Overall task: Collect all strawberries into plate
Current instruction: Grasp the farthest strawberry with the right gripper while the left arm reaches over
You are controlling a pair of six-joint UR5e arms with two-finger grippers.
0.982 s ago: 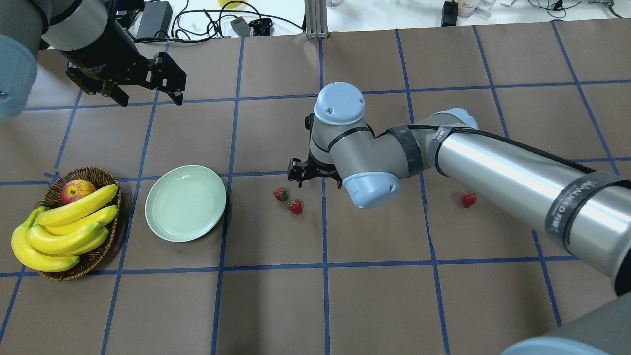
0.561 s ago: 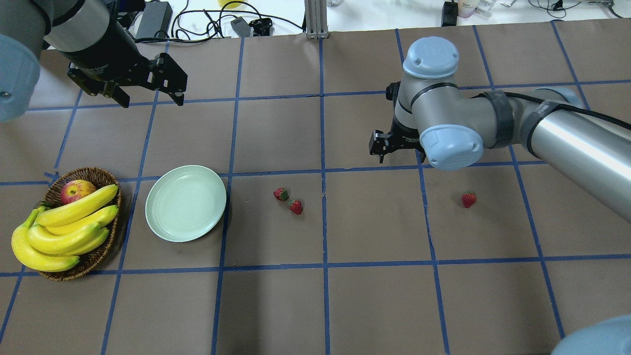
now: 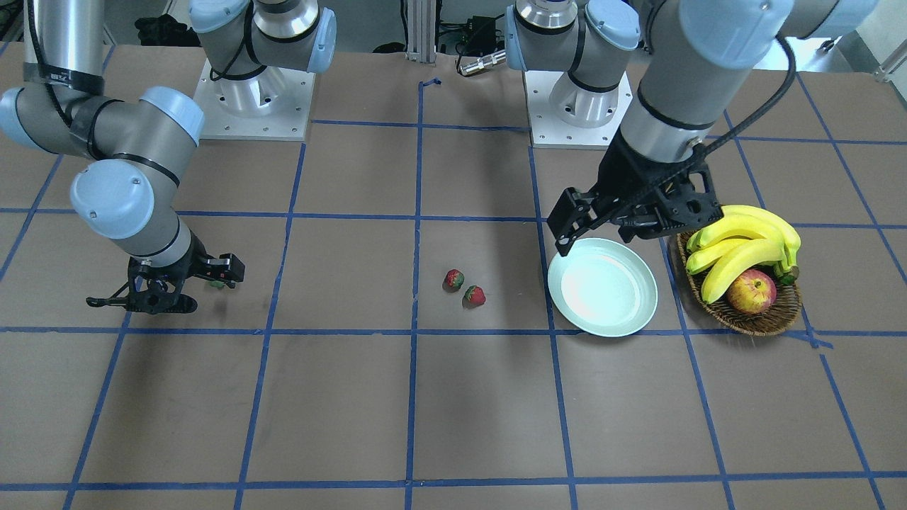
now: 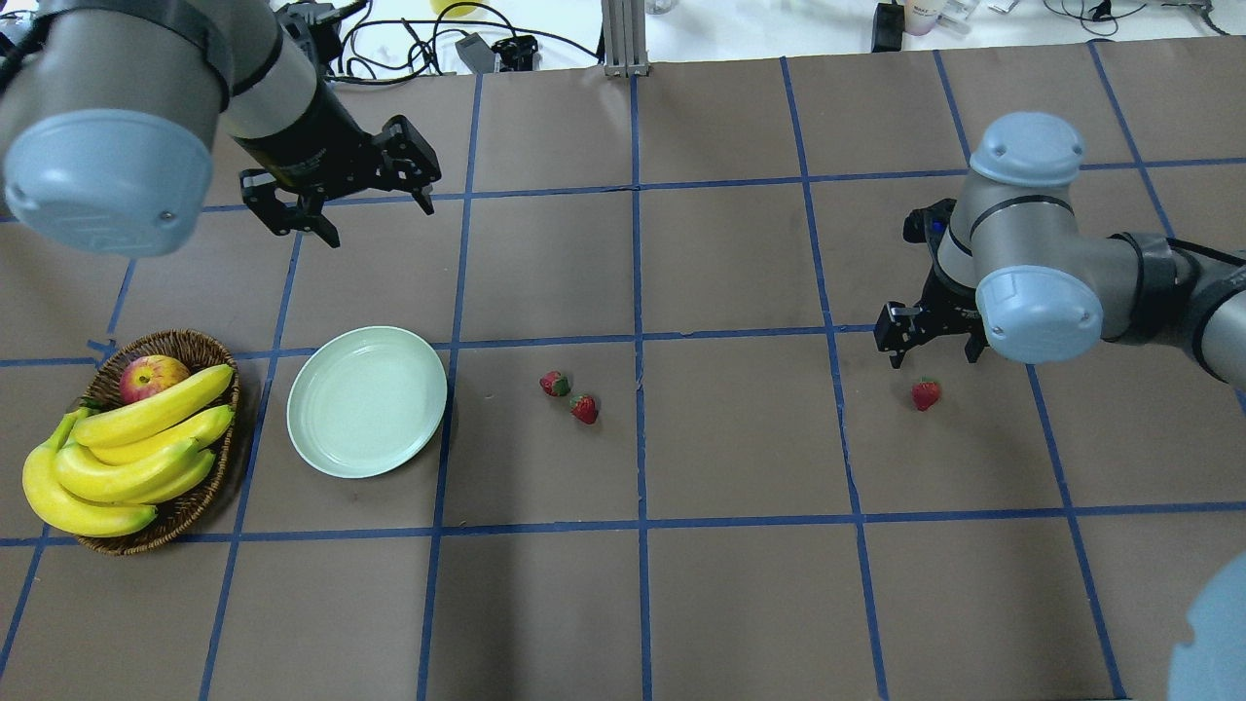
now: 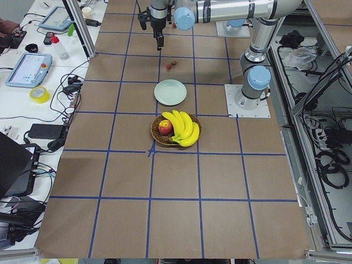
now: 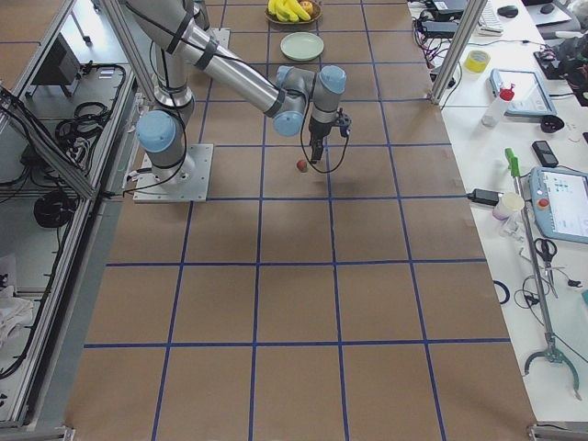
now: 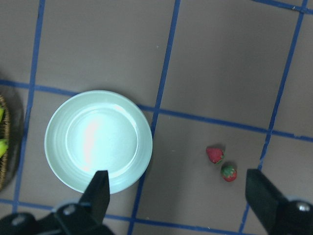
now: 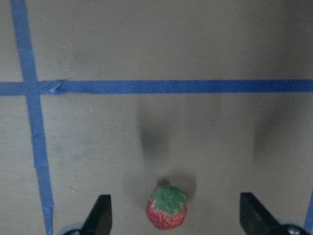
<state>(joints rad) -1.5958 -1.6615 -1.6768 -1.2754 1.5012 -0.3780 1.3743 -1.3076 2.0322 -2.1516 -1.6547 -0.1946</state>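
Two strawberries [image 4: 554, 383] [image 4: 584, 409] lie close together mid-table, right of the empty mint plate [image 4: 367, 401]. A third strawberry [image 4: 926, 394] lies alone at the right. My right gripper [image 4: 932, 352] is open and hangs just above that lone berry. In the right wrist view the berry [image 8: 167, 207] sits between the fingers [image 8: 101, 218], untouched. My left gripper [image 4: 375, 219] is open and empty, raised beyond the plate. Its wrist view shows the plate [image 7: 98, 142] and the berry pair [image 7: 215, 154] below it.
A wicker basket [image 4: 185, 506] with bananas [image 4: 136, 438] and an apple [image 4: 151, 375] stands left of the plate. Cables and devices [image 4: 311, 39] line the far table edge. Blue tape lines grid the brown table.
My right arm has swung right, from beside the berry pair to over the lone strawberry. My left gripper has moved right, towards the space beyond the plate. No berry has moved.
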